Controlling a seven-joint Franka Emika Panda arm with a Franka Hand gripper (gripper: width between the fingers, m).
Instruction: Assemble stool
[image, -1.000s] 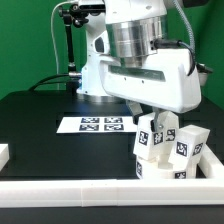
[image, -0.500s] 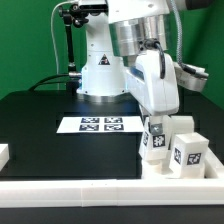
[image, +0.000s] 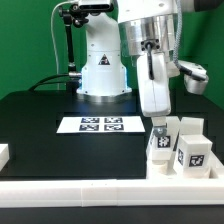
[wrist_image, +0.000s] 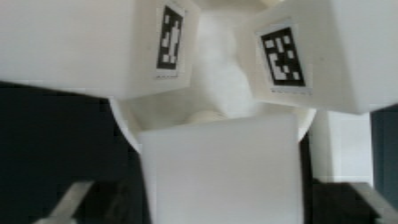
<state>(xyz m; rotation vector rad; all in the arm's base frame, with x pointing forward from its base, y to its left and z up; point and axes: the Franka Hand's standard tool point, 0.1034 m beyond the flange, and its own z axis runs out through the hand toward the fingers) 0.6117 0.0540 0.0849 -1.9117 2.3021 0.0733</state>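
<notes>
Stool (image: 182, 150) sits directly beneath end effector (image: 160, 126).

My stool (image: 180, 150) stands as a cluster of white plastic parts at the exterior view's right, on the black table close to the front border rail. Blocky legs (image: 193, 150) rise upright on the round disc seat (image: 182, 168), each showing a black-and-white square marker tag on its face. From my wrist, two tagged legs (wrist_image: 285, 60) stand side by side, with the plain white end of another part (wrist_image: 217, 175) close before them.
</notes>
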